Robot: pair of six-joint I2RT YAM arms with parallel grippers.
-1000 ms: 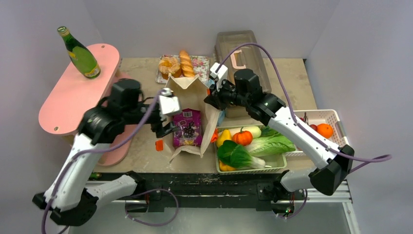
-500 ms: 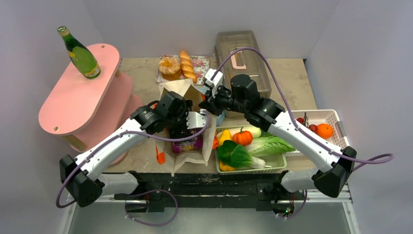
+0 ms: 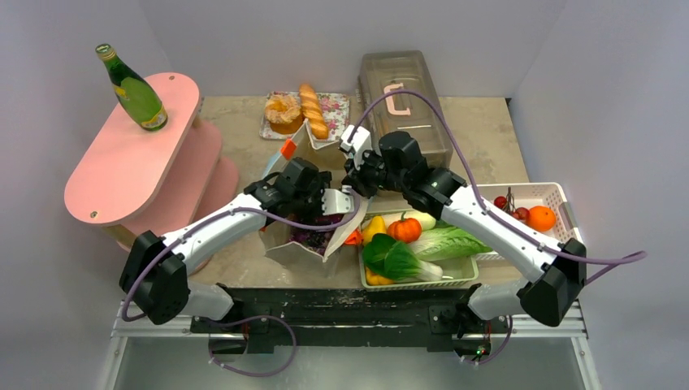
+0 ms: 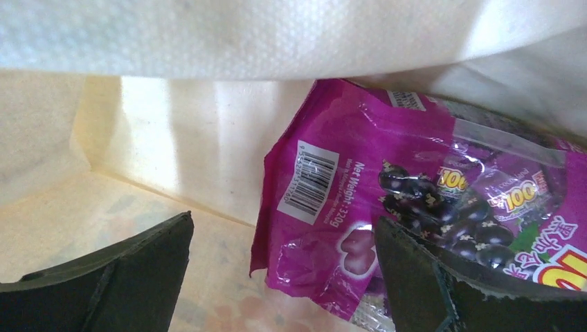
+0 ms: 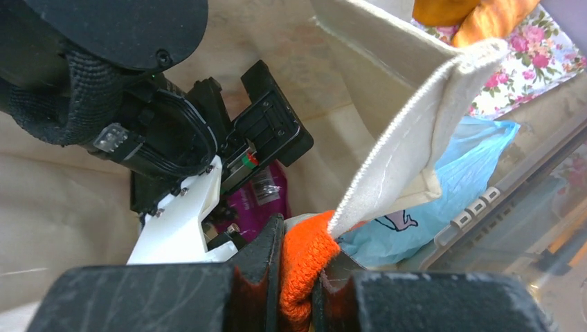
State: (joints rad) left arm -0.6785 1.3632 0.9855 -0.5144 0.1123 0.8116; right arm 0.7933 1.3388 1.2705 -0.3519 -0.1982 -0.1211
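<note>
A cream cloth bag (image 3: 302, 246) with orange knit handles stands open at the table's front middle. My right gripper (image 3: 355, 180) is shut on one orange handle (image 5: 304, 266) and holds the bag's rim (image 5: 415, 131) up. The other handle (image 3: 287, 149) sticks out at the far side. My left gripper (image 4: 284, 270) is down inside the bag, open, its black fingers (image 4: 118, 277) either side of the corner of a purple snack packet (image 4: 387, 200) on the bag's floor. Nothing is pinched between them. The packet (image 5: 259, 200) also shows under the left wrist in the right wrist view.
A pink three-tier shelf (image 3: 122, 154) with a green bottle (image 3: 134, 89) stands at left. A floral plate (image 3: 337, 104) with bread and a clear lidded box (image 3: 406, 89) sit behind. A green tray (image 3: 406, 284) of vegetables and a white basket (image 3: 561, 195) of fruit lie right. A blue plastic bag (image 5: 443, 200) lies beside the cloth bag.
My left arm came down from above the bag and dipped its gripper inside. The bag's walls rose around the packet. My right gripper kept hold of the handle and sank slightly.
</note>
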